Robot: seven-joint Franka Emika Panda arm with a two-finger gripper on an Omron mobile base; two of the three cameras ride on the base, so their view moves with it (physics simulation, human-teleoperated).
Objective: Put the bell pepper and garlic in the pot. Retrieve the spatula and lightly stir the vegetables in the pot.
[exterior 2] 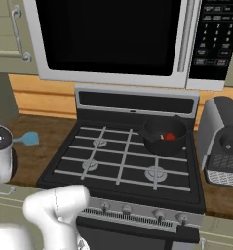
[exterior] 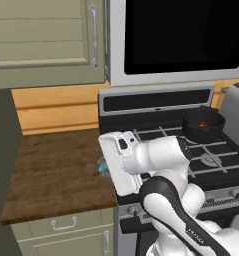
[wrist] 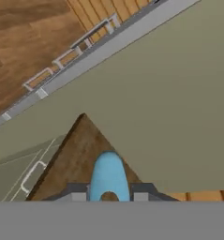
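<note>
Spatula (wrist: 108,176), clamped between the narrowed jaws above the counter (exterior: 56,170); a level, unhurried carry toward the pot (exterior 2: 163,136) should prevent slipping.

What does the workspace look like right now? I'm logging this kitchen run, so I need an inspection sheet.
Surface: dark wooden counter left of a black stove.
Job's things: black pot on the back right burner with the red bell pepper inside; garlic not discernible. Light-blue spatula over the counter, between the end effector's fingers.
Clutter: grey coffee machine right of the stove.
End effector: shut on the spatula.
Cables: nothing seen.
Surroundings: microwave above the stove, green cabinet, wooden backsplash.
</note>
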